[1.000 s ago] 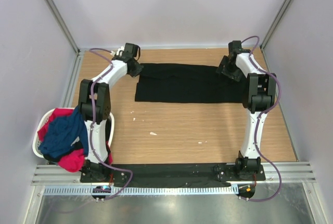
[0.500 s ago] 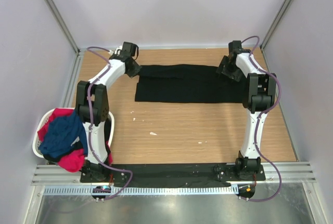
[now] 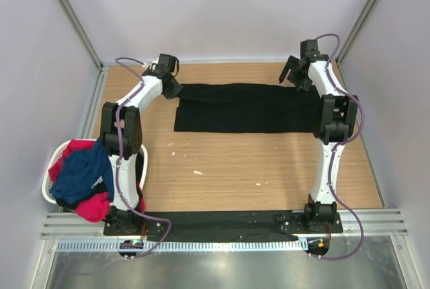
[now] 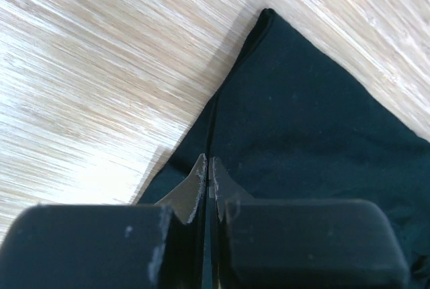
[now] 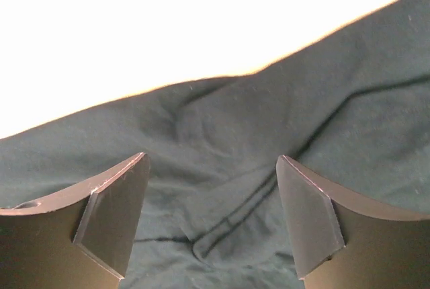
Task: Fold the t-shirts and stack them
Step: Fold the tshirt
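Observation:
The black t-shirt (image 3: pixel 245 107) lies folded into a long flat band across the far part of the table. My left gripper (image 3: pixel 176 89) is at its far left corner. In the left wrist view the jaws (image 4: pixel 207 168) are closed, with the edge of the black cloth (image 4: pixel 302 114) running in between them. My right gripper (image 3: pixel 293 77) is open at the far right corner, just above the cloth; the right wrist view shows the fingers (image 5: pixel 211 168) spread wide over wrinkled black fabric (image 5: pixel 222 121), holding nothing. The navy blue t-shirt (image 3: pixel 80 171) and the red-pink t-shirt (image 3: pixel 94 207) are heaped in the basket.
A white plastic laundry basket (image 3: pixel 48 176) stands at the left edge beside the left arm's base. Small white specks (image 3: pixel 197 172) lie on the wooden table in front of the shirt. Grey walls enclose the table on three sides.
My right gripper has lifted off the shirt's far right corner and moved back toward the far wall. The left gripper and the shirt have hardly moved.

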